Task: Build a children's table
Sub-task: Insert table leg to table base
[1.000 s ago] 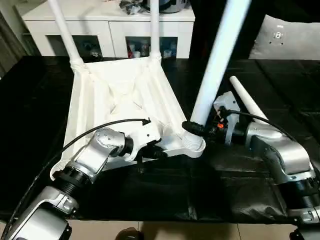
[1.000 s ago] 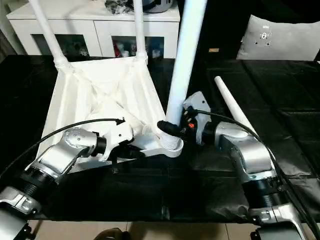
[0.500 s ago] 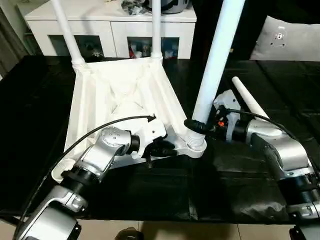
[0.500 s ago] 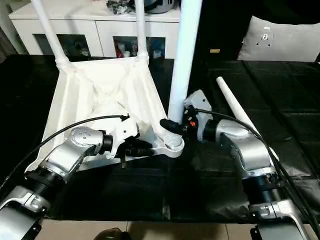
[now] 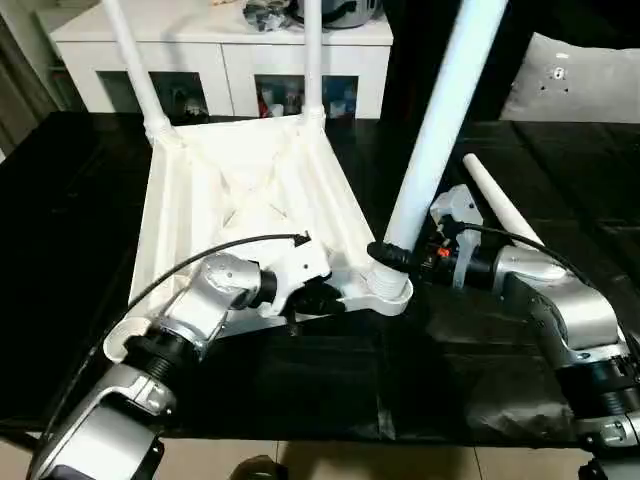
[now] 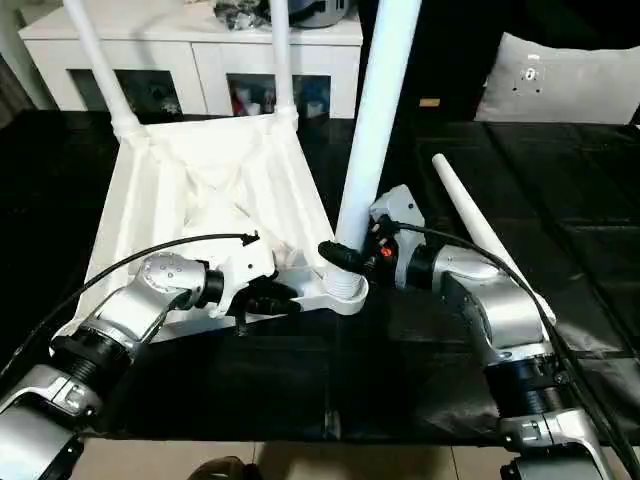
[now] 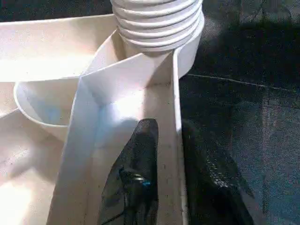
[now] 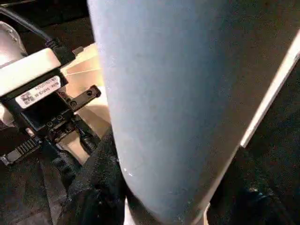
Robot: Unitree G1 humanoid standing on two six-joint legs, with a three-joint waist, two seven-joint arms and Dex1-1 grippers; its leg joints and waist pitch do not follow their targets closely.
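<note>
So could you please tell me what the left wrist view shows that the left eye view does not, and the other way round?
Left wrist view alone: the left end effector's fingers straddling the tabletop's rim wall, one inside, one outside, below the threaded leg end.

Left eye view alone: two far legs standing in their sockets, a loose leg lying on the black work table, and the right end effector gripping the near leg.

Both: the near corner socket.

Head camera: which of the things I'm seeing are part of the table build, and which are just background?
Job:
- upturned table top
- two far legs, standing in sockets
- near leg, held by right gripper
- loose leg, lying on the black work table
- left gripper, astride the top's near wall

Background:
- white cabinet
- grey cushion
</note>
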